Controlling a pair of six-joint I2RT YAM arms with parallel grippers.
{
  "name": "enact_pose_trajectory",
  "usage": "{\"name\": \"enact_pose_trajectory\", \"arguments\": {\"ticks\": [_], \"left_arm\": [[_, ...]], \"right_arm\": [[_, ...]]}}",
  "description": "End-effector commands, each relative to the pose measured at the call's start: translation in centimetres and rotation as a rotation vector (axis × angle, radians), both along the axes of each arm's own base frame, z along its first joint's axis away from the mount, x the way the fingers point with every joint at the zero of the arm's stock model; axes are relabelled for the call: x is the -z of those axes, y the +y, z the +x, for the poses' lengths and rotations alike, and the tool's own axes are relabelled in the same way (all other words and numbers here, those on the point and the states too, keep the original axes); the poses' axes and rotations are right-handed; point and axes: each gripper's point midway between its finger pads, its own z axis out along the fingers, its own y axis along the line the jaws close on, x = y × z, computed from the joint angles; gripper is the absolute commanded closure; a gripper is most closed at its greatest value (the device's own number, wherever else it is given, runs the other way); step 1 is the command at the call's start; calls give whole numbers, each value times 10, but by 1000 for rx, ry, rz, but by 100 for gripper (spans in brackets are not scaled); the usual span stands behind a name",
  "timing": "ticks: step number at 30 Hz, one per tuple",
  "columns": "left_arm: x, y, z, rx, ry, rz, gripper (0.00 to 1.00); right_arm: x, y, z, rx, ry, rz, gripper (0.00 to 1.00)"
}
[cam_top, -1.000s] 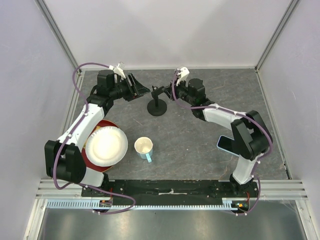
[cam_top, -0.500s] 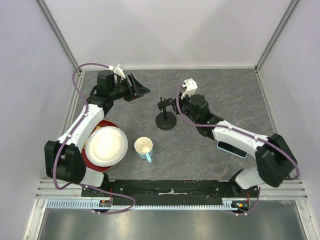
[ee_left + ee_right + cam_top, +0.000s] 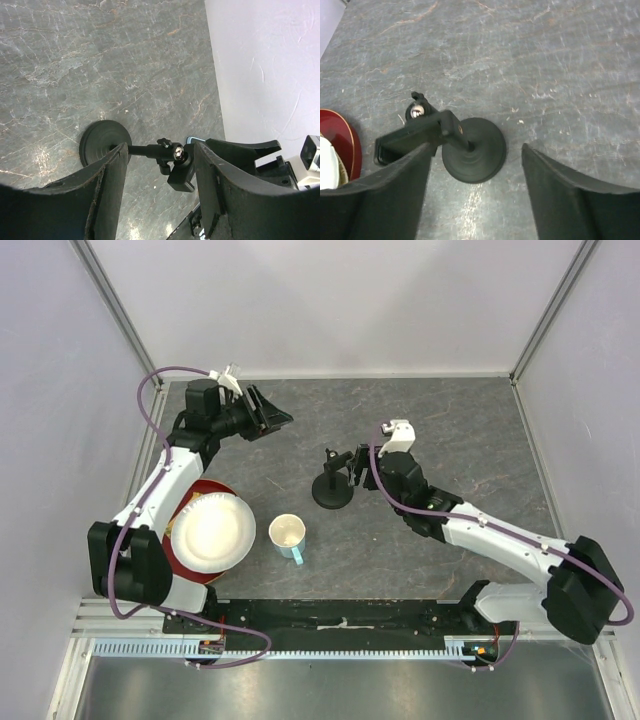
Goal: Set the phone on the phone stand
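The phone stand stands upright mid-table on its round black base, with its clamp holder on top. My right gripper hovers just right of the stand; its jaws are open wide, astride the post without gripping it. My left gripper is at the far left, open and empty, and looks toward the stand from a distance. The phone is hidden under my right arm in the top view. Only a sliver of light blue edge shows behind the clamp in the left wrist view.
A white plate lies on a red plate near the left arm's base. A cup with a blue handle stands just right of them. Pale walls close in the table on three sides.
The right arm has stretched out and drawn the stand nearer and to the right, then opened its jaws off it. The phone, visible earlier, is now under that arm. The left gripper shifted slightly left.
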Motion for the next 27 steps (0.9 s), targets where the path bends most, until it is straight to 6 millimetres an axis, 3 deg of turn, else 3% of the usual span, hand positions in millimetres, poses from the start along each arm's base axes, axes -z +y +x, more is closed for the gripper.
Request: {"name": "enact_pose_trajectory", "arguments": {"ticks": [1, 3, 5, 9, 11, 14, 21, 26, 27], "left_arm": [[-11, 1, 4, 9, -21, -49, 39], [-12, 5, 5, -2, -24, -50, 39], [-11, 8, 6, -7, -12, -67, 39], [-13, 12, 8, -9, -15, -97, 39], [-13, 14, 8, -9, -10, -105, 39], [-14, 14, 8, -5, -7, -121, 39], [-14, 12, 7, 13, -3, -150, 39], [-13, 11, 7, 18, 4, -155, 39], [-11, 12, 8, 17, 8, -156, 39]], "right_arm": [[-11, -22, -12, 65, 24, 14, 13], [-10, -37, -22, 83, 36, -13, 2], [-18, -50, -30, 103, 21, -7, 2], [-14, -85, -45, 193, 48, -58, 2], [-15, -109, -48, 319, 51, -44, 2], [2, -142, -59, 504, 108, -37, 2], [19, -174, -61, 718, 240, 191, 2], [40, -213, -69, 929, 415, 321, 2], [45, -213, -72, 938, 455, 334, 2]]}}
